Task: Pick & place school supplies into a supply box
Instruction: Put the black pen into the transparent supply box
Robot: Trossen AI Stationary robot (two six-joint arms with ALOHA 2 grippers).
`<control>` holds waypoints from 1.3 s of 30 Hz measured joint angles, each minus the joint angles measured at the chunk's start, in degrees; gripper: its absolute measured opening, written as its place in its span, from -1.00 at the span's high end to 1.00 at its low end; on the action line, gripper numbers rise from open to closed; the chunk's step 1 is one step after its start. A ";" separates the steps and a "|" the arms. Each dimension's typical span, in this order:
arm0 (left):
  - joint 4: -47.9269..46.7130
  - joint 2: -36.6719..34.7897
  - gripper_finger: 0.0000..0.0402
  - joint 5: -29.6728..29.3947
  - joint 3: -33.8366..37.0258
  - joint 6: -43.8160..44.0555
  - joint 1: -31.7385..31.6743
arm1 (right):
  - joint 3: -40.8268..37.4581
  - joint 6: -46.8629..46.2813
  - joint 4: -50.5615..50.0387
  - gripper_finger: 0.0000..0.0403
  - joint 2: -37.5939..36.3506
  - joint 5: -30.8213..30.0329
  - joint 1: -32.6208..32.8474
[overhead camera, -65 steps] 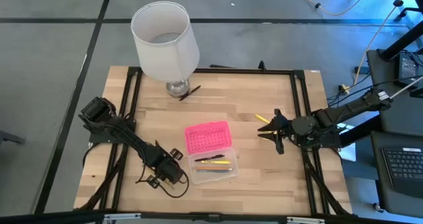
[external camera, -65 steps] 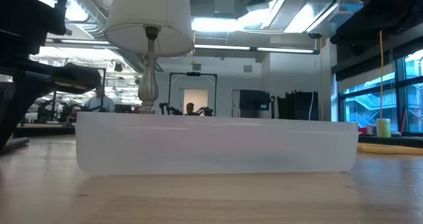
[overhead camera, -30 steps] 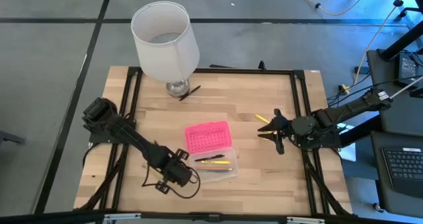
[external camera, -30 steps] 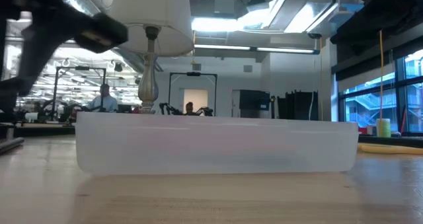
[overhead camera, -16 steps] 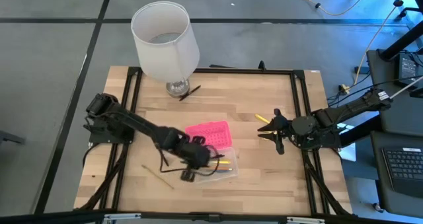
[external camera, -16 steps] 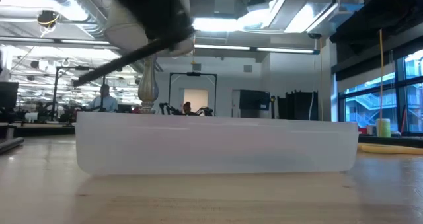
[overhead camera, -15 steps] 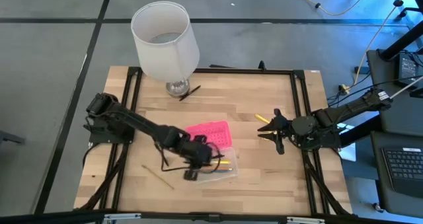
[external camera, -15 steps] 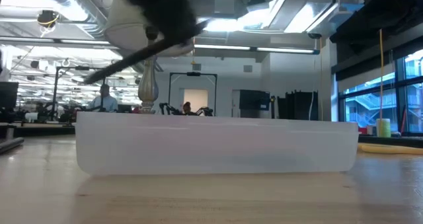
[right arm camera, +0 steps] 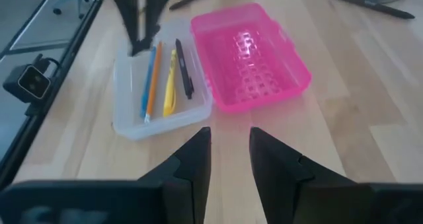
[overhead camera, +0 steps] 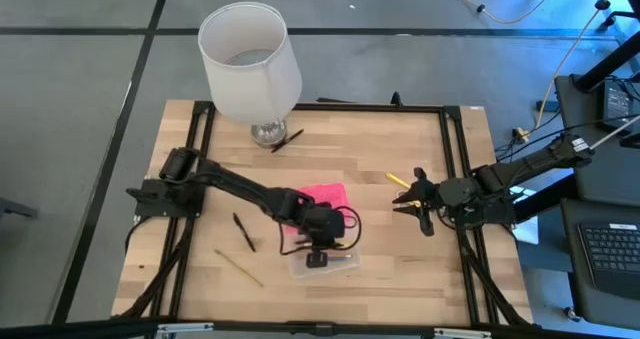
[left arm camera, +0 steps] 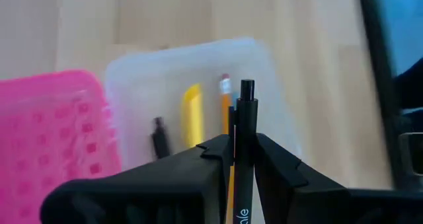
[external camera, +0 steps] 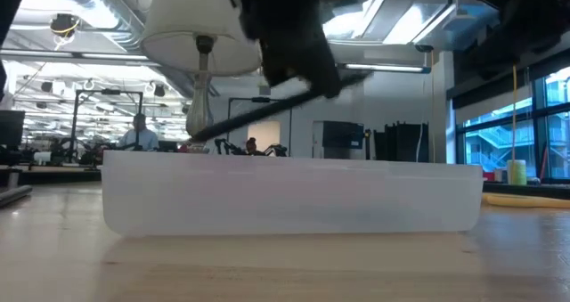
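Note:
My left gripper (overhead camera: 318, 251) hovers over the supply box, shut on a black pen (left arm camera: 245, 118). The box has a clear base (right arm camera: 129, 112) and an open pink dotted lid (right arm camera: 251, 52) lying flat beside it. In the base lie a blue pen, an orange pencil, a yellow marker and a black pen (right arm camera: 183, 69). In the low view the carried pen (external camera: 240, 117) slants above the base's wall (external camera: 294, 195). My right gripper (overhead camera: 411, 207) waits open near the table's right side, facing the box. My left gripper pinches the black pen by its shaft (left arm camera: 242, 168) between its two fingers (left arm camera: 213, 151), coming from above. The pen is lifted clear over the box base and slants, one end higher than the other (external camera: 356, 74).
A lamp with a white shade (overhead camera: 250, 59) stands at the far side, with a black pen (overhead camera: 286, 139) by its foot. Another black pen (overhead camera: 243, 231) and a tan pencil (overhead camera: 238, 267) lie left of the box. A yellow item (overhead camera: 397, 180) lies near my right gripper.
My left gripper has risen from the table's near-left part and swung right, carrying the black pen lifted clear until it hangs over the box base. As the arm moved off, a tan pencil and a black pen showed on the table left of the box.

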State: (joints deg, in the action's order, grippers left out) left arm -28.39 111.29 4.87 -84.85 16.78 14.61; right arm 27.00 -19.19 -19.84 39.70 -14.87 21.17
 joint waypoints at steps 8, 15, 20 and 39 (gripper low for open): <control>-2.15 1.84 0.79 -2.30 -0.25 3.39 -1.77 | 0.00 -0.01 -1.76 0.46 0.00 0.11 0.00; -3.47 4.87 0.78 -2.61 -0.25 5.18 -2.53 | 0.00 0.01 -1.90 0.46 0.00 0.11 0.00; -3.43 5.20 0.78 -4.11 -0.25 5.14 -2.84 | 0.00 -0.01 -1.92 0.46 0.00 0.11 0.00; -5.53 5.02 0.48 3.56 -2.52 4.76 -3.32 | 0.00 -0.03 -2.40 0.46 0.00 0.11 0.00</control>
State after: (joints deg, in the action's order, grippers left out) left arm -33.93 116.31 8.43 -87.36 21.53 11.29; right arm 27.00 -19.22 -22.24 39.70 -14.76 21.17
